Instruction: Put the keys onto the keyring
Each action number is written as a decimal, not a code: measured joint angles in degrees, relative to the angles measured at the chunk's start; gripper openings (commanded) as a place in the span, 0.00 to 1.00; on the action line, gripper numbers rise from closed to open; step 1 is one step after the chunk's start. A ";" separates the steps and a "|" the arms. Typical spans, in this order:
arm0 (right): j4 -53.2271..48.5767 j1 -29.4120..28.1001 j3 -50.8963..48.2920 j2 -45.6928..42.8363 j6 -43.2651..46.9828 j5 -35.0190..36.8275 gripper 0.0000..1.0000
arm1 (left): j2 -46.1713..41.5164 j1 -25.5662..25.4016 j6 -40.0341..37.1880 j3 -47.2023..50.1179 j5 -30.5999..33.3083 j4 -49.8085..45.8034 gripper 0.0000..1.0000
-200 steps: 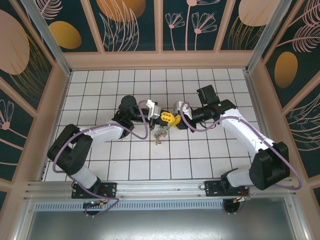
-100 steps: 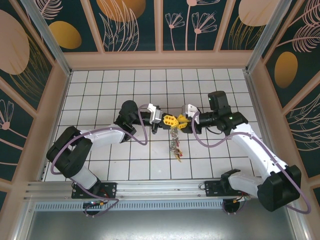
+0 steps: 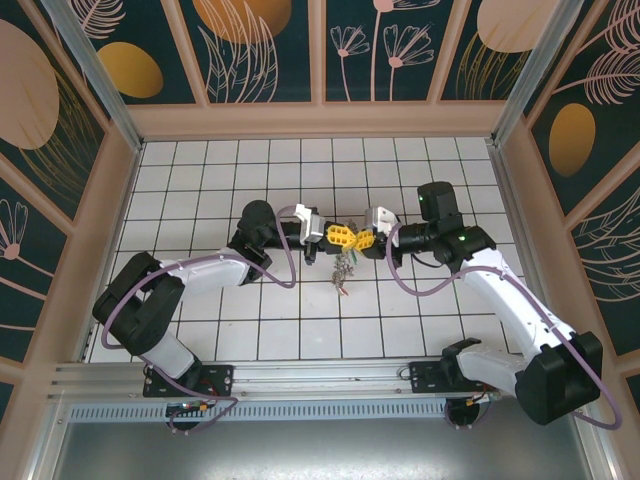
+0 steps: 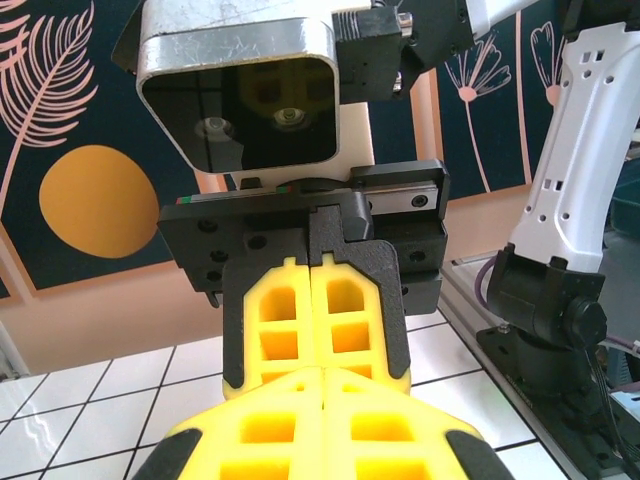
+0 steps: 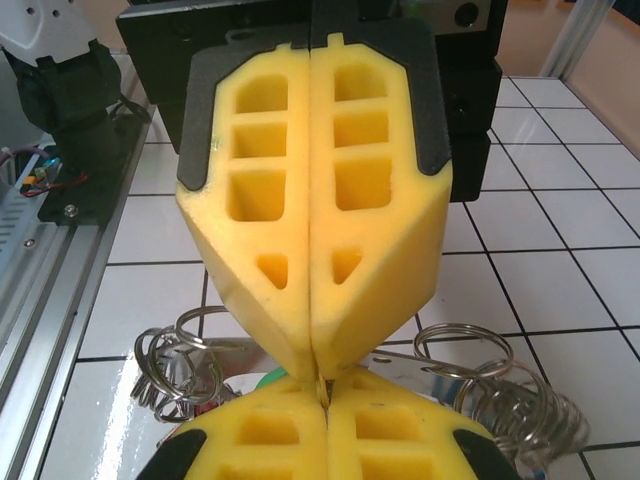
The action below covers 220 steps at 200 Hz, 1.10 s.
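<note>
jaws yellow; keys (image 3: 344,268) silver; table (image 3: 200,180) white, black grid; walls (image 3: 270,50) teal floral

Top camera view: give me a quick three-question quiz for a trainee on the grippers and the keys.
1. Multiple choice: in the top view, where are the keys?
A. Right beside the spot where the left gripper and the right gripper meet
B. Against the far wall
C. Next to the right arm's base
2. True or false: the two grippers sit far apart, at opposite sides of the table.
3. Fill in: both grippers are ___ (open or shut).

Key: 1 A. 2 False: they meet tip to tip. 3 Shut.
</note>
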State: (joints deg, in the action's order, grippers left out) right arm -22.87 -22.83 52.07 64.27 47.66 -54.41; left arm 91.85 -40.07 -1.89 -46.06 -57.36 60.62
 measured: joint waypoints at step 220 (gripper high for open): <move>-18.67 -7.02 11.52 10.78 3.80 25.57 0.00 | -4.22 3.52 -23.50 -6.14 0.87 -45.70 0.29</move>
State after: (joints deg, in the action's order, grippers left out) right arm -41.54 -29.85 63.59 75.05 51.46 -28.84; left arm 87.64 -36.56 -25.39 -52.21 -56.49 14.92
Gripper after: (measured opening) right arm 0.047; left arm 0.293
